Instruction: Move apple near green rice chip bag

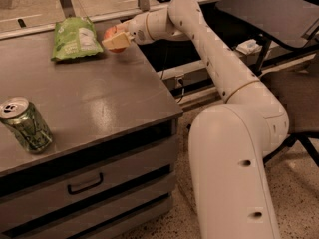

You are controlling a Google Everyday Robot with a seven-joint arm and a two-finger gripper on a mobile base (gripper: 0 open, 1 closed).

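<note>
**Apple held just right of the green rice chip bag**

A green drink can [25, 126] stands upright on the grey tabletop [99, 93], well apart from the green rice chip bag [76, 38], towards the tabletop's near edge and to the bag's left. Below that edge, further from the bag than the can is, a drawer front carries a dark handle [84, 183].

The bag lies flat at the tabletop's far edge, its white panel facing up.

Just to the right of the bag is the apple [109, 33], close beside it with a narrow strip of tabletop showing between them. The gripper [114, 39] is closed around the apple; a cream-coloured finger [119, 40] crosses its front, and red skin shows above and below it. The apple sits low over the tabletop's far right corner. Whether it rests on the surface or hangs just above it cannot be told.

From the gripper, the white arm [214, 59] reaches away to the right of the bag and bends down to its bulky white upper part, which runs out of view beside the tabletop. Further right, well apart from the bag, is a dark chair [299, 108].
</note>
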